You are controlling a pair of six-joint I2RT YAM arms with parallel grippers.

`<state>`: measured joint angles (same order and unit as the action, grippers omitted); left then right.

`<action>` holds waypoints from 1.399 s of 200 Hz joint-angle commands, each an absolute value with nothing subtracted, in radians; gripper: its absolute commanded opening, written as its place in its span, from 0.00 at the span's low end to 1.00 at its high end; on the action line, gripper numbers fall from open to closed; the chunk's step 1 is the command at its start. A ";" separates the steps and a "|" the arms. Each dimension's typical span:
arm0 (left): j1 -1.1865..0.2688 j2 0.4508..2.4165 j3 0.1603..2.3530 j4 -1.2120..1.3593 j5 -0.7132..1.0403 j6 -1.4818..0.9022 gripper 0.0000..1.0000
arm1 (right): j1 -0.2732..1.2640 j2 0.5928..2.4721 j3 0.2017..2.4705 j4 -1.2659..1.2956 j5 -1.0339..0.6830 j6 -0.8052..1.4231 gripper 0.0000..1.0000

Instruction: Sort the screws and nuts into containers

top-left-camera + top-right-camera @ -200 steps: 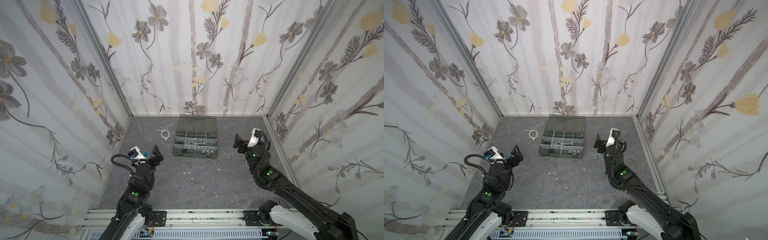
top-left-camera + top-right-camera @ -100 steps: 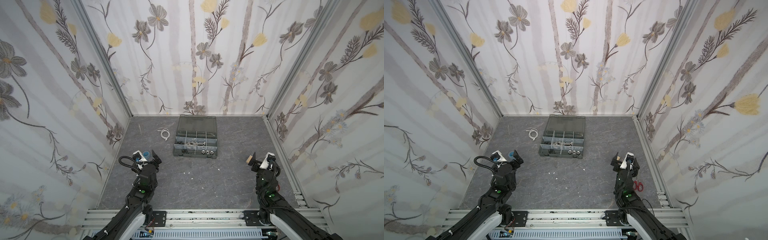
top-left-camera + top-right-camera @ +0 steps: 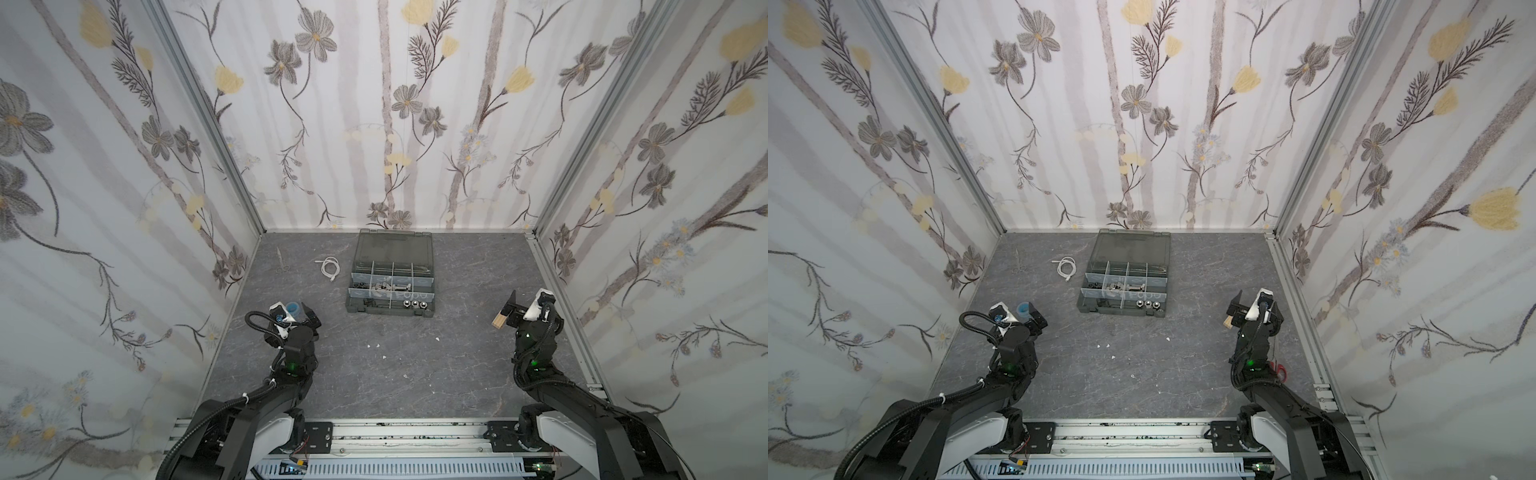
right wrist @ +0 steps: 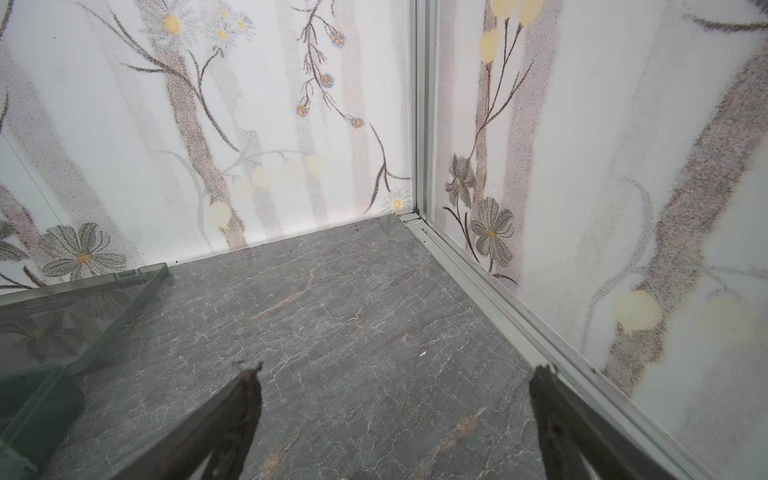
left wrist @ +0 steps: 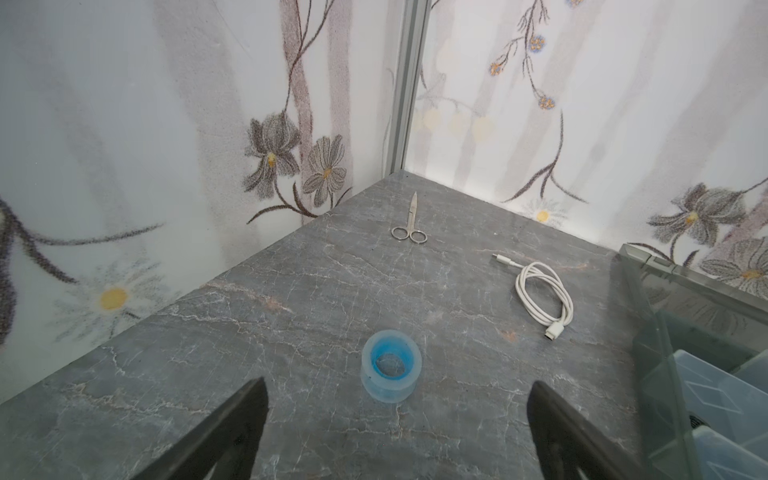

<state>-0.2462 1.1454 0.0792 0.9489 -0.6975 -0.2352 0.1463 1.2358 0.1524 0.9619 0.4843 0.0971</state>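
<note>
Black right arm (image 3: 534, 332) has drawn back from beside the dark grey plastic organizer case (image 3: 390, 313), now at its four o'clock.
Both the left jaws and right jaws gape wide, holding nothing. That case, smoky lid open, sits at twelve o'clock on the grey tabletop (image 3: 415, 374); silver and black screws and nuts (image 3: 384, 286) lie in its compartments (image 3: 382, 269). Sorting looks done; next calls for a stray check.

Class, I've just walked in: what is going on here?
Two robot arms have screws and nuts to sort into an open organizer case at the back of the table. Neither handles anything now: the left gripper and right gripper are open, empty and apart from the case. The screws and nuts in view lie in its compartments.
</note>
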 commanded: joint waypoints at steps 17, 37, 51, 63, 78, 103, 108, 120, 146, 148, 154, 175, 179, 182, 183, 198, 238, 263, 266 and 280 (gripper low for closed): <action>-0.202 1.294 0.124 1.224 -0.609 -0.156 1.00 | 0.144 1.336 0.240 1.045 0.441 0.067 1.00; -0.166 1.370 0.174 1.248 -0.527 -0.082 1.00 | 0.137 1.361 0.198 1.156 0.413 0.028 1.00; -0.134 1.413 0.189 1.277 -0.456 -0.067 1.00 | 0.102 1.467 0.110 1.461 0.358 0.035 1.00; -0.101 1.483 0.172 1.379 -0.407 -0.086 1.00 | 0.096 1.531 0.069 1.608 0.363 0.035 1.00; -0.086 1.520 0.173 1.405 -0.316 -0.066 1.00 | 0.090 1.480 0.086 1.489 0.362 0.057 1.00; -0.084 1.578 0.209 1.386 -0.243 -0.042 1.00 | 0.061 1.508 0.155 1.394 0.309 0.071 1.00; -0.082 1.589 0.220 1.386 -0.238 -0.040 1.00 | 0.056 1.501 0.173 1.349 0.290 0.071 1.00; -0.067 1.588 0.230 1.362 -0.219 -0.053 1.00 | 0.052 1.502 0.197 1.304 0.275 0.071 1.00; -0.060 1.588 0.233 1.355 -0.213 -0.058 1.00 | 0.050 1.505 0.190 1.322 0.268 0.072 1.00; -0.060 1.588 0.234 1.355 -0.213 -0.058 1.00 | 0.050 1.505 0.191 1.322 0.268 0.072 1.00; -0.060 1.588 0.234 1.356 -0.213 -0.058 1.00 | 0.049 1.505 0.190 1.323 0.269 0.072 1.00; -0.061 1.586 0.232 1.356 -0.214 -0.058 1.00 | 0.049 1.503 0.189 1.324 0.268 0.071 1.00; -0.060 1.587 0.233 1.356 -0.215 -0.058 1.00 | 0.050 1.503 0.188 1.325 0.268 0.071 1.00; -0.061 1.587 0.233 1.355 -0.214 -0.058 1.00 | 0.049 1.503 0.188 1.324 0.268 0.071 1.00; -0.061 1.586 0.232 1.355 -0.214 -0.058 1.00 | 0.049 1.503 0.187 1.324 0.268 0.071 1.00; -0.060 1.586 0.233 1.355 -0.214 -0.058 1.00 | 0.049 1.503 0.187 1.324 0.268 0.071 1.00; -0.061 1.586 0.233 1.357 -0.213 -0.058 1.00 | 0.049 1.503 0.187 1.326 0.268 0.071 1.00; -0.062 1.586 0.232 1.357 -0.214 -0.058 1.00 | 0.049 1.503 0.187 1.327 0.269 0.071 1.00; -0.061 1.586 0.232 1.357 -0.213 -0.058 1.00 | 0.049 1.503 0.187 1.327 0.268 0.071 1.00; -0.061 1.586 0.232 1.356 -0.213 -0.058 1.00 | 0.049 1.503 0.188 1.326 0.268 0.071 1.00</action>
<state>-0.0616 1.5867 0.2264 1.3338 -0.2157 -0.0589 0.0502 1.5017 0.1829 1.3056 0.2821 0.0708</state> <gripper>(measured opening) 0.997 0.996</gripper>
